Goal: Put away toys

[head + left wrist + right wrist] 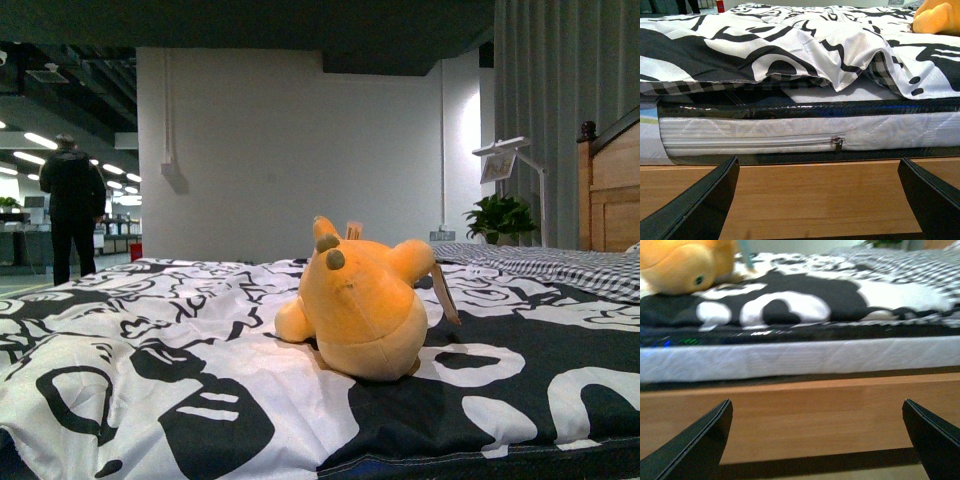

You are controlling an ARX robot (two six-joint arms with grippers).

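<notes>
An orange-yellow plush toy (360, 305) lies on the black-and-white patterned bedcover (150, 350), near the bed's front edge, with a paper tag (445, 293) at its right. It shows at the edge of the left wrist view (937, 17) and of the right wrist view (685, 265). My left gripper (817, 200) is open and empty, low in front of the wooden bed frame (815, 195). My right gripper (817, 440) is open and empty, also facing the bed frame (815, 415) below the mattress (790, 357). Neither gripper shows in the front view.
The mattress side (765, 135) with a zipper pull (838, 144) sits above the frame. A wooden headboard (608, 190), a white lamp (510, 160) and a potted plant (500, 215) stand at the right. A person in black (72, 205) stands far off at the left.
</notes>
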